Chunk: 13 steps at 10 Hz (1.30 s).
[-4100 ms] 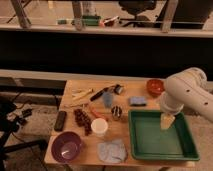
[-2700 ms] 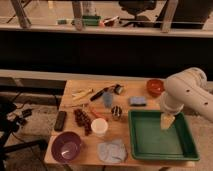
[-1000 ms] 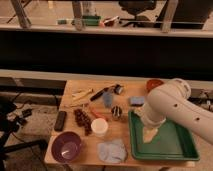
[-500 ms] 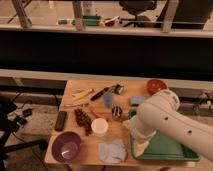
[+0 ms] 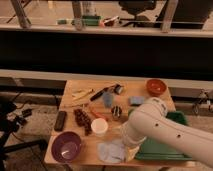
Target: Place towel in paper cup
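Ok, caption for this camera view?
Robot gripper raised beside pale blue-grey cloth towel, near small white paper cup, on wooden table.

A: Is any lettering, label, brand or number legible on the table (image 5: 135,89) or on what it carries?

B: None can be read on any item.

A: And on the gripper?

B: The gripper (image 5: 131,151) hangs by the table's front edge, at the right side of the towel (image 5: 110,150). No marking is legible on it either.
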### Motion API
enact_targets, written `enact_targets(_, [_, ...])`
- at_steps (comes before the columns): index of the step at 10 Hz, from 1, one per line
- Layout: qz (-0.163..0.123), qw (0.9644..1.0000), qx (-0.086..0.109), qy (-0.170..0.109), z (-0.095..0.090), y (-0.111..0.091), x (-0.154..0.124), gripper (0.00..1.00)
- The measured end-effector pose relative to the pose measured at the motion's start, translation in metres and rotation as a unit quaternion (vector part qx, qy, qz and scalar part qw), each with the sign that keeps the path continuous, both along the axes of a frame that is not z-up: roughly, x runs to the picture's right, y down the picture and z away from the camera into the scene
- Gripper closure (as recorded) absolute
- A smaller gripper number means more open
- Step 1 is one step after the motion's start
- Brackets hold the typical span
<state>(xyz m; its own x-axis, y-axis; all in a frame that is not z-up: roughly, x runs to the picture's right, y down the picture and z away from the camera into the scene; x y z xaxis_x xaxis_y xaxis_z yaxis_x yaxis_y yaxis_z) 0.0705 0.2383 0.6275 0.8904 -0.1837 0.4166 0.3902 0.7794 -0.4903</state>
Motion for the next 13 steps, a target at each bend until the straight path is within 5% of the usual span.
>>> enact_targets(8, [0.0, 1.0, 0.001, 0.0, 0.001, 0.007, -0.003, 0.2])
enact_targets(13, [-0.059, 0.9978, 0.017, -0.025, 0.007, 0.043, -0.039, 0.2])
